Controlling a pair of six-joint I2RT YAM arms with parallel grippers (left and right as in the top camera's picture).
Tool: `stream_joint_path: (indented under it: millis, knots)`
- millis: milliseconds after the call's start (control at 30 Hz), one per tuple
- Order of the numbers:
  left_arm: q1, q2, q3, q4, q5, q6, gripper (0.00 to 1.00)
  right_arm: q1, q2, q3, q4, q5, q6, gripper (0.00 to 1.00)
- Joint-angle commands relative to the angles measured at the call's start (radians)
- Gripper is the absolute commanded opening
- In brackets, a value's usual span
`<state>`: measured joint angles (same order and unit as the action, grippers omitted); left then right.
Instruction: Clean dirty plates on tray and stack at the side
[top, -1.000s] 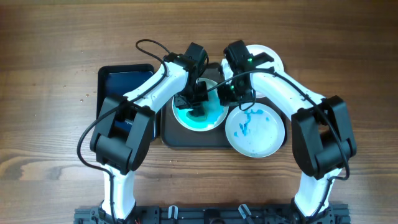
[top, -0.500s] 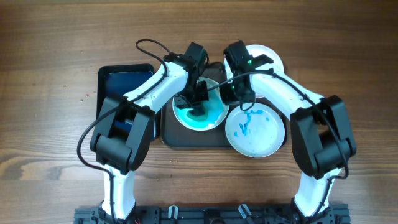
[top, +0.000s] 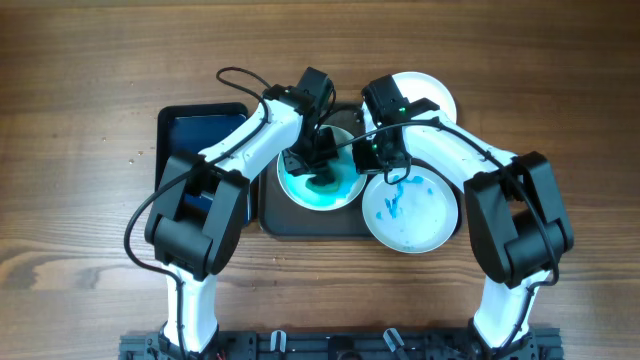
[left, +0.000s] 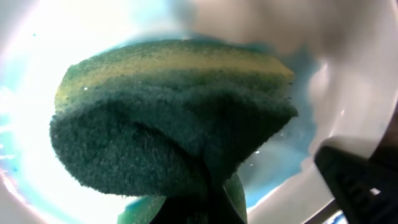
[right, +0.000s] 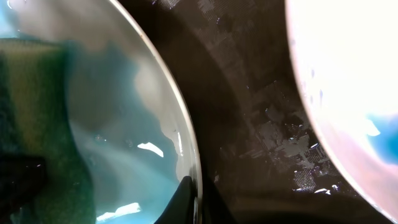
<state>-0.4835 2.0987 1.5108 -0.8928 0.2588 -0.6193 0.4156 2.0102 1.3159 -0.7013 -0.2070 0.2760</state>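
Note:
A white plate smeared with teal (top: 340, 190) sits on the dark tray (top: 275, 215). My left gripper (top: 318, 172) is shut on a green and yellow sponge (left: 168, 118) pressed onto that plate. My right gripper (top: 372, 160) is shut on the plate's right rim (right: 186, 155), one finger inside and one outside. A second plate with blue stains (top: 410, 208) lies partly on the tray's right edge; it also shows in the right wrist view (right: 348, 93). A clean white plate (top: 432, 90) lies behind my right arm.
A dark blue tray or basin (top: 195, 140) stands to the left of the dark tray. Bare wooden table (top: 80, 120) surrounds everything. The two arms meet close together over the teal plate.
The sponge has shifted slightly over the teal plate. My right gripper has edged down and right along the rim. The plates have not moved.

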Motion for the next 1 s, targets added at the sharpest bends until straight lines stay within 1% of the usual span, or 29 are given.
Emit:
stream_joint_path:
  millis: [0,33,67,133,167,200,267,300,367,400,467,533,567,633,700,767,800,867,967]
  knots:
    - [-0.002,0.020,-0.007,0.046,0.018,-0.085,0.04,0.007,0.017,-0.023,0.002,-0.003,-0.003,0.04]
    - [-0.002,0.020,-0.007,0.049,-0.014,-0.082,0.04,0.007,0.017,-0.023,0.001,-0.003,-0.003,0.04]
    - [-0.002,0.020,-0.007,0.052,-0.084,-0.050,0.04,0.007,0.017,-0.023,0.001,-0.003,-0.003,0.04]
    - [-0.006,0.020,-0.007,0.035,-0.214,0.082,0.04,0.007,0.017,-0.023,0.003,-0.003,-0.007,0.04]
    - [-0.008,0.020,-0.007,0.028,-0.219,0.120,0.04,0.007,0.017,-0.023,0.003,-0.001,-0.006,0.04]
    - [-0.014,0.020,-0.007,0.011,-0.183,0.200,0.04,0.007,0.017,-0.023,0.003,-0.001,-0.006,0.04]
    - [-0.027,0.020,-0.007,-0.003,-0.018,0.330,0.04,0.006,0.017,-0.023,0.006,-0.004,-0.003,0.04]
    - [-0.037,0.020,-0.007,-0.002,0.095,0.395,0.04,0.007,0.017,-0.023,0.006,-0.005,-0.002,0.04]
    - [-0.052,0.020,-0.007,0.009,0.243,0.474,0.04,0.007,0.017,-0.023,0.006,-0.005,-0.003,0.04]
    - [-0.059,0.020,-0.007,0.023,0.286,0.485,0.04,0.007,0.017,-0.023,0.006,-0.005,-0.003,0.04]
    - [-0.063,0.020,-0.007,0.048,0.294,0.483,0.04,0.007,0.017,-0.023,0.005,-0.005,-0.003,0.04]
    - [-0.051,0.020,-0.007,0.080,0.229,0.411,0.04,0.007,0.017,-0.023,0.005,-0.005,-0.003,0.04]
    - [-0.039,0.020,-0.007,0.091,0.148,0.341,0.04,0.007,0.017,-0.023,0.004,-0.005,-0.003,0.04]
    - [-0.018,0.020,-0.007,0.101,0.009,0.245,0.04,0.007,0.017,-0.023,0.003,-0.005,-0.003,0.04]
    - [0.013,0.020,-0.007,0.094,-0.209,0.115,0.04,0.007,0.017,-0.023,0.003,-0.005,-0.004,0.04]
    - [0.038,0.020,-0.007,0.073,-0.366,0.012,0.04,0.007,0.017,-0.023,0.002,-0.004,-0.004,0.04]
    - [0.046,0.020,-0.007,0.061,-0.409,-0.018,0.04,0.007,0.017,-0.023,0.002,-0.004,-0.005,0.04]
    - [0.057,0.020,-0.007,0.025,-0.445,-0.061,0.04,0.007,0.017,-0.023,0.002,-0.004,-0.007,0.04]
    - [0.053,0.020,-0.007,-0.041,-0.414,-0.068,0.04,0.007,0.017,-0.023,0.004,-0.005,-0.007,0.04]
